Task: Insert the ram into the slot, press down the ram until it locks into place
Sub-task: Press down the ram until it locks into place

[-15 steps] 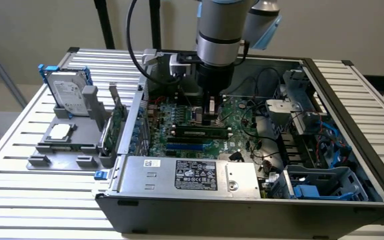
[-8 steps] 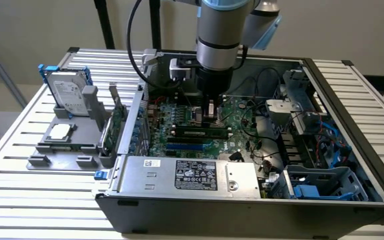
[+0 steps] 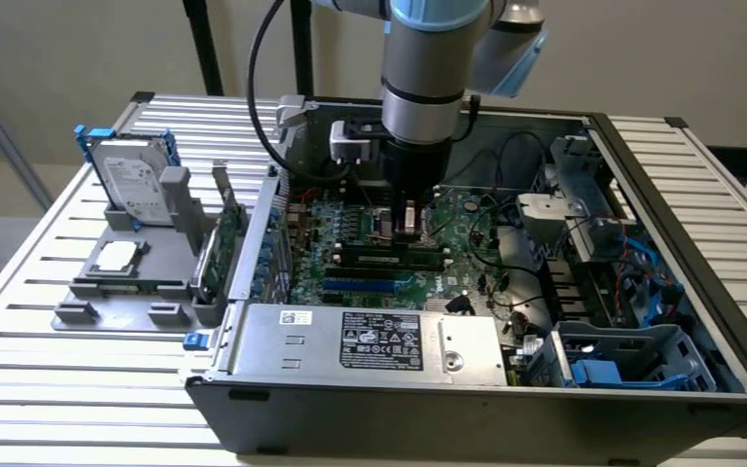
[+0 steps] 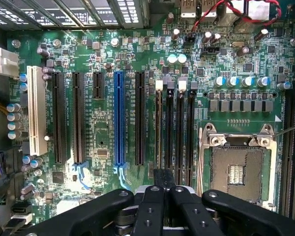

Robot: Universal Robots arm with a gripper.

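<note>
The black two-fingered gripper [image 4: 163,204] is sitting with its fingers [image 4: 150,211] drawn in tight, jaws closed, and only a sliver of dark showing between them in the wrist view; I cannot tell what that dark piece is. In the exterior view the gripper [image 3: 408,220] is hanging low inside the open computer case [image 3: 685,243], right down at the large green motherboard [image 3: 347,219].

Just in front of it, on the camera's side, the long thin green circuit-board ram stick with dark chips [image 3: 384,256] is lying lengthwise along the memory sockets, apart from the fingers. Whether it is clipped home I cannot tell.

In the wrist view the long narrow black plastic memory slot [image 4: 169,130] is running in a bank of four parallel sockets, two with white end clips, reaching out from just past the fingertips. Beside that bank the square metal-framed processor socket [image 4: 236,172] is showing; on the other side the long blue plastic expansion socket [image 4: 119,118] is standing among black ones.

Further out, the silver labelled power supply box [image 3: 367,341] is filling the case's near edge. Towards the exterior view's left, a silver hard drive in a blue bracket [image 3: 133,180] is standing in a grey holder on the slatted metal table [image 3: 36,292].
</note>
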